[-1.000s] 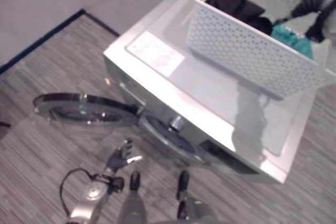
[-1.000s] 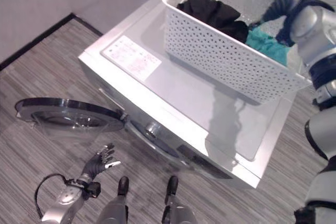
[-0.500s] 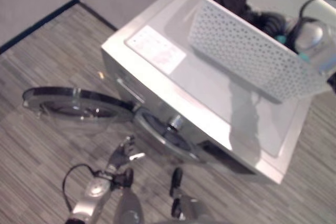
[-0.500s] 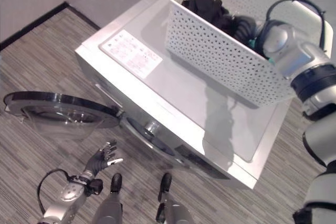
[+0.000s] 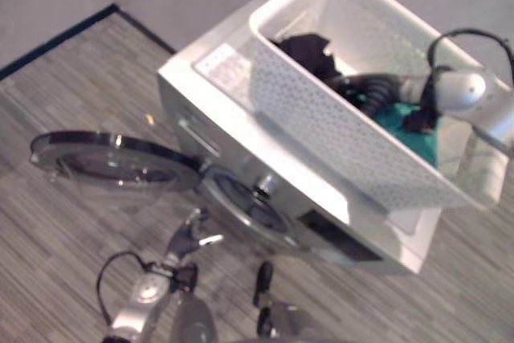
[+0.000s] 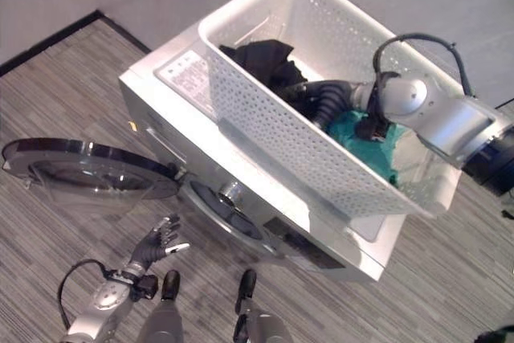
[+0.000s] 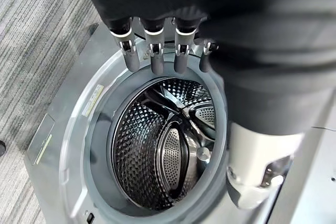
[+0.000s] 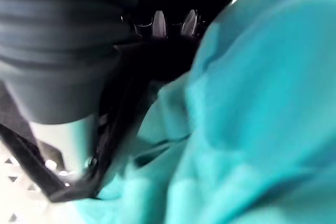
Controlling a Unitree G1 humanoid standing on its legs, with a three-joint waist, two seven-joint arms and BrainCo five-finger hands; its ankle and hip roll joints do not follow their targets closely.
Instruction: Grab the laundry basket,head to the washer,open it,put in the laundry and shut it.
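Your right hand [image 6: 309,104] was down inside the basket [image 6: 265,142], buried among the clothes, so you could not tell from these views whether its fingers had closed on anything. Its wrist view showed dark fingertips pushed into the black garment [image 6: 261,58] beside the teal cloth [image 6: 357,136], which suggests you were reaching for a first piece to load. The basket sat on top of the washer [image 6: 157,94], to the right and close above the opening, handy for lifting laundry out and down. Your left hand [image 6: 157,244] hung low and near, on the left, fingers relaxed and holding nothing, just in front of the drum [image 7: 163,150]. The door [image 6: 80,168] stood swung wide to the left, leaving the drum clear to receive clothes.
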